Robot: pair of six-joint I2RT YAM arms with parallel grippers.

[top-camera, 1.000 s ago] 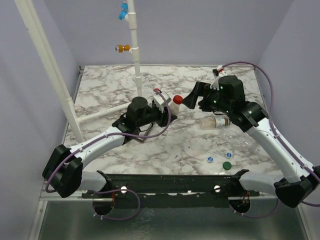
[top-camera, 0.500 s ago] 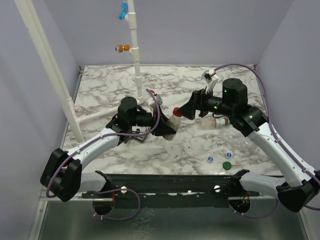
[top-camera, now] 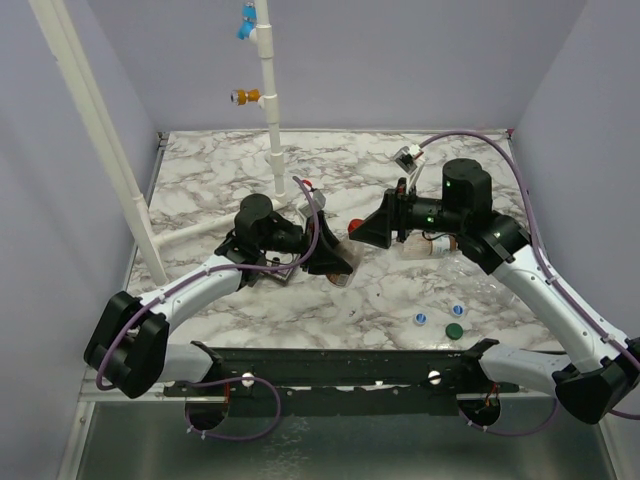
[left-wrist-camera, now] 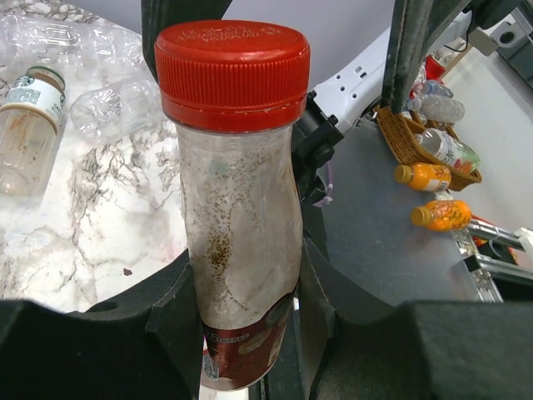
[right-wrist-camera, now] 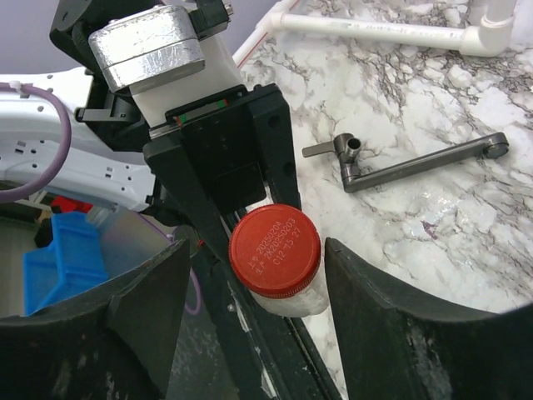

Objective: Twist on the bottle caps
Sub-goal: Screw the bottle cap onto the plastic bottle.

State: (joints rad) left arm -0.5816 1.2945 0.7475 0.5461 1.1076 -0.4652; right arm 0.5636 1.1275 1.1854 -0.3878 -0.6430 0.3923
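My left gripper [left-wrist-camera: 246, 312] is shut on a clear bottle with a reddish label [left-wrist-camera: 241, 242] and holds it off the table, its neck pointing at the right arm. A red cap [left-wrist-camera: 231, 75] sits on its neck. In the top view the left gripper [top-camera: 330, 256] meets the right gripper [top-camera: 366, 231] at the red cap [top-camera: 355, 224]. My right gripper [right-wrist-camera: 266, 304] is open, with one finger on each side of the red cap [right-wrist-camera: 275, 248] and a gap on both sides. Two white-and-blue caps [top-camera: 421, 320] [top-camera: 457, 310] and a green cap [top-camera: 454, 331] lie at the front right.
A labelled bottle [top-camera: 430, 245] and a crumpled clear bottle [top-camera: 482, 287] lie under the right arm. A white pipe [top-camera: 270, 110] with an orange fitting [top-camera: 245, 97] and a blue fitting [top-camera: 245, 25] stands at the back. A metal crank [right-wrist-camera: 416, 162] lies on the marble.
The left gripper has tilted the bottle towards the right arm and brought it higher. The right gripper has moved left and down until its open fingers stand around the red cap.
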